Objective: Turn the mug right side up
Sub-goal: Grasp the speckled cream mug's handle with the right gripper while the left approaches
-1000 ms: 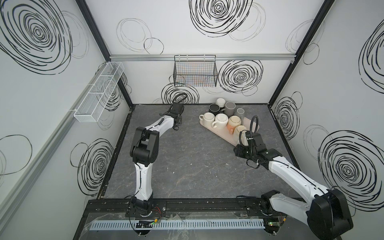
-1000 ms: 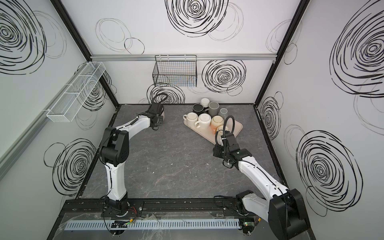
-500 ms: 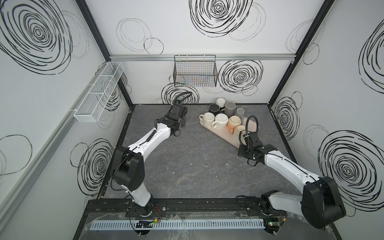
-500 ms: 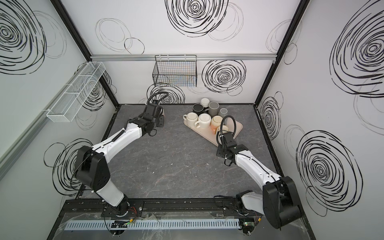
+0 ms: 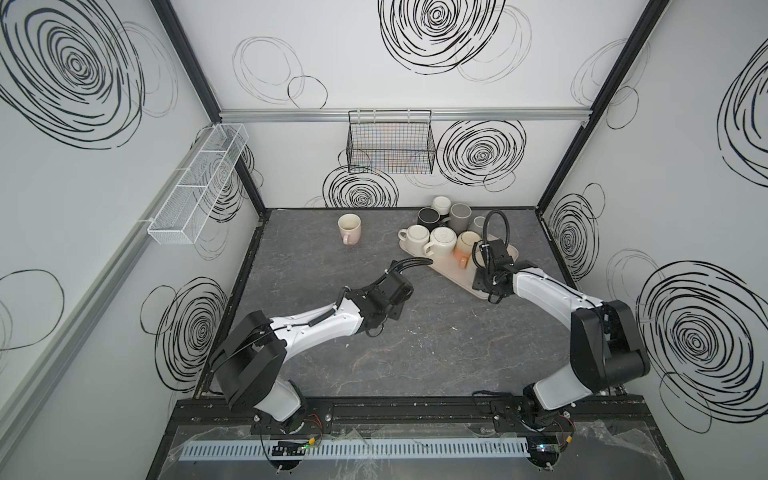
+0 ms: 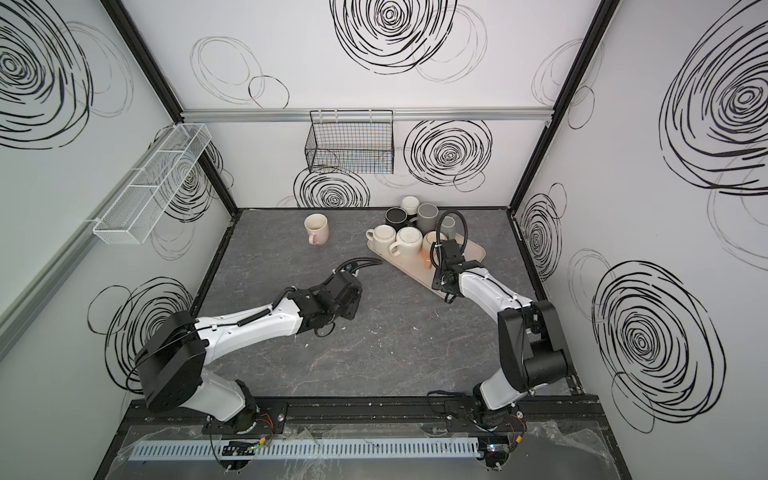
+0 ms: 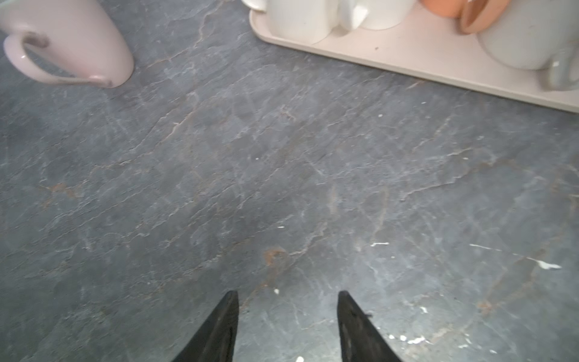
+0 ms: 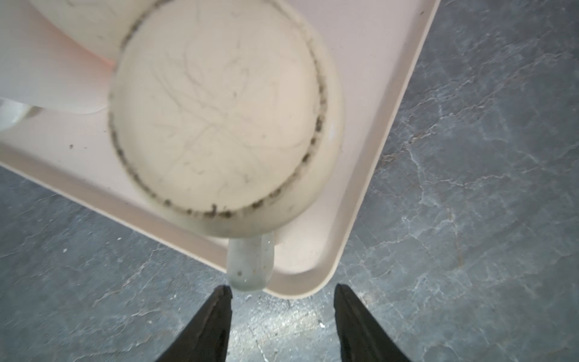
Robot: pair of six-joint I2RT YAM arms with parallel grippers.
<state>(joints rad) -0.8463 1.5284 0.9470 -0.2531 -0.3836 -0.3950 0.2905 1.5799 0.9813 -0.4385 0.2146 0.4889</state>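
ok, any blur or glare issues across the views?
Right wrist: the upside-down cream mug fills much of the frame, soft-focused; left wrist: pink mug and tray slightly blurred near the edge; both top views: sharp, evenly lit, faint shadows only.

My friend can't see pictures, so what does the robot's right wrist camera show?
An upside-down cream mug sits in the corner of a pale tray, its scuffed flat bottom facing the camera. Its handle points toward the open right pincer, whose two black tips stand apart just short of it. Grey stone-look tabletop surrounds the tray.
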